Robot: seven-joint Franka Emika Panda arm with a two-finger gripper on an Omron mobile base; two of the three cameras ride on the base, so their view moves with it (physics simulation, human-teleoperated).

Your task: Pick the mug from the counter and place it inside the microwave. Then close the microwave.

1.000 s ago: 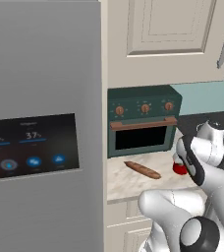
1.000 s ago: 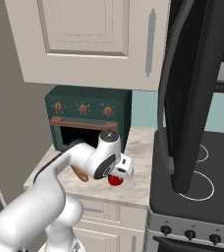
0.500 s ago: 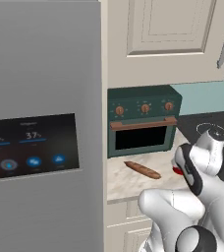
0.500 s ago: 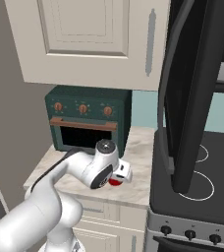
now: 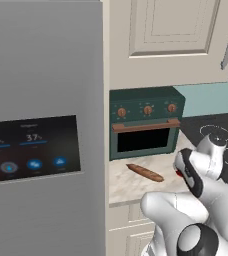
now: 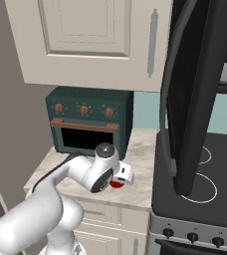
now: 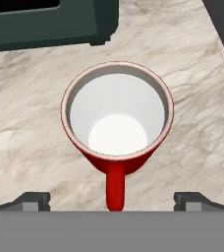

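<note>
The red mug (image 7: 117, 118) stands upright on the marbled counter (image 7: 192, 74), white inside, its handle pointing toward the bottom of the hand view. My gripper (image 7: 113, 201) hangs just above it, open, with one fingertip on either side of the handle and the cup ahead of the tips. In the base views only a red sliver of the mug (image 6: 116, 184) (image 5: 178, 173) peeks from under the hand. The microwave's dark door (image 6: 195, 89) stands swung open above the stove.
A dark green toaster oven (image 6: 88, 119) (image 5: 143, 122) sits at the back of the counter (image 6: 141, 154). A brown bread (image 5: 145, 172) lies left of the mug. The black stovetop (image 6: 205, 179) borders the counter on the right, a grey fridge (image 5: 41, 125) on the left.
The arm has bent lower and the hand has come down over the mug; the mug and the bread have stayed in place.
</note>
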